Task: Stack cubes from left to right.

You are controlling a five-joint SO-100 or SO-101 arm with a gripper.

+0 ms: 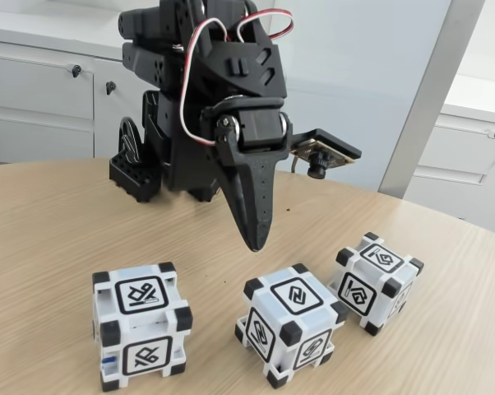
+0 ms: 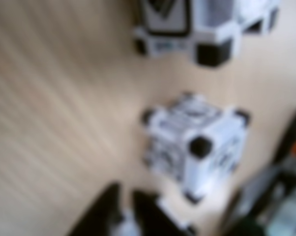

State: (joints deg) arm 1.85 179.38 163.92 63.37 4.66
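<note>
Three white cubes with black corners stand apart on the wooden table in the fixed view: a left cube (image 1: 141, 325), a middle cube (image 1: 293, 333) and a right cube (image 1: 377, 280). My black gripper (image 1: 254, 240) points down, shut and holding nothing. It hangs above the table behind the gap between the left and middle cubes. The blurred wrist view shows one cube (image 2: 194, 145) at the centre and another cube (image 2: 207, 29) cut by the top edge. The gripper (image 2: 126, 214) enters from the bottom, below and left of the centre cube.
The arm's base (image 1: 136, 169) stands at the back of the round table (image 1: 42, 239). White cabinets (image 1: 34, 99) and a grey post (image 1: 428, 90) lie beyond the table's curved edge. Bare wood stretches to the left of the cubes.
</note>
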